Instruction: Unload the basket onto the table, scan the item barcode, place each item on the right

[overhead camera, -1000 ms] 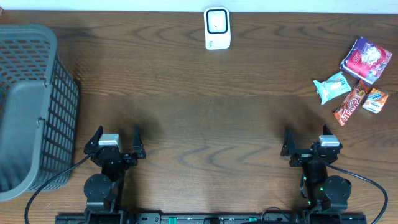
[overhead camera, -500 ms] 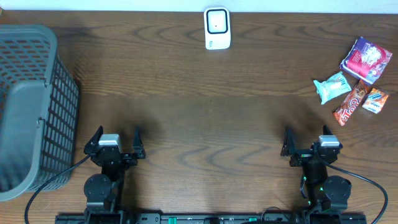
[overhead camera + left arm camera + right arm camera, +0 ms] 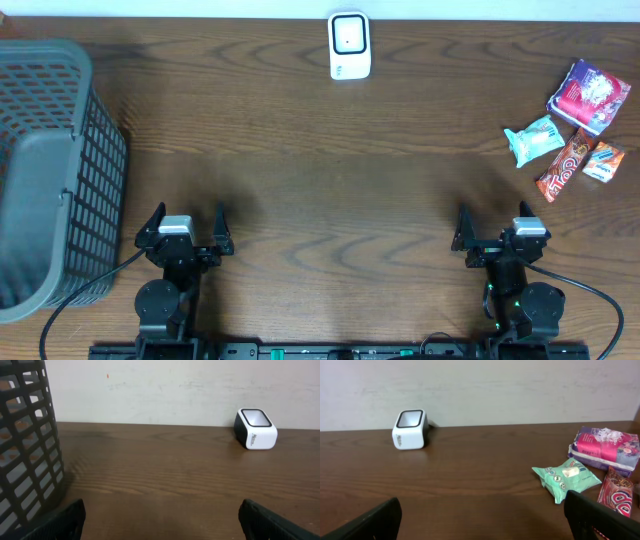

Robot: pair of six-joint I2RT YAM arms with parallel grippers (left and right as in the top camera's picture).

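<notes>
Currently the left gripper (image 3: 190, 215) and right gripper (image 3: 492, 222) sit at the near edge, jaws wide, holding nothing. Items lie bunched far right: green packet (image 3: 533, 140), red bar (image 3: 562, 167) and pink pack (image 3: 588, 95), crowded close. Risks: closing on two wrappers at once; slick film slipping; barcode turned away from the scanner (image 3: 349, 45).

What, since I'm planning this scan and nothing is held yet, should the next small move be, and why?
Probably reach the right end effector toward the green packet, which lies nearest on its side. Both it and the left end effector stand open and empty, and nothing is near the scanner yet.
</notes>
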